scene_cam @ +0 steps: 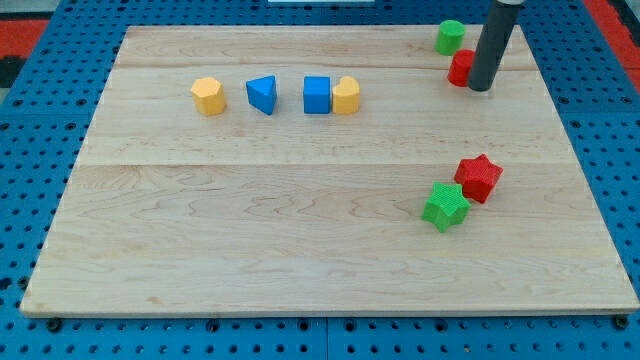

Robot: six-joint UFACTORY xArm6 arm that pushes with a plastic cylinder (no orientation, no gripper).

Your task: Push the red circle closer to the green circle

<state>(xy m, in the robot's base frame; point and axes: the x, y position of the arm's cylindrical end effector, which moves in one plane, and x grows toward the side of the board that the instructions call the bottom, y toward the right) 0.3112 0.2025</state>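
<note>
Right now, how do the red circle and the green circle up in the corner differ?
The red circle is red; the green circle is green. The red circle sits nearer the view's bottom, and the green circle lies closer to the board's top edge. My tip hides the red circle's right side, while the green circle shows whole and stands clear of my tip. Both are small round blocks, close together at the view's top right.

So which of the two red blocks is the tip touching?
The red circle at the view's top right; my tip sits against its right side. The red star lies lower, apart.
</note>
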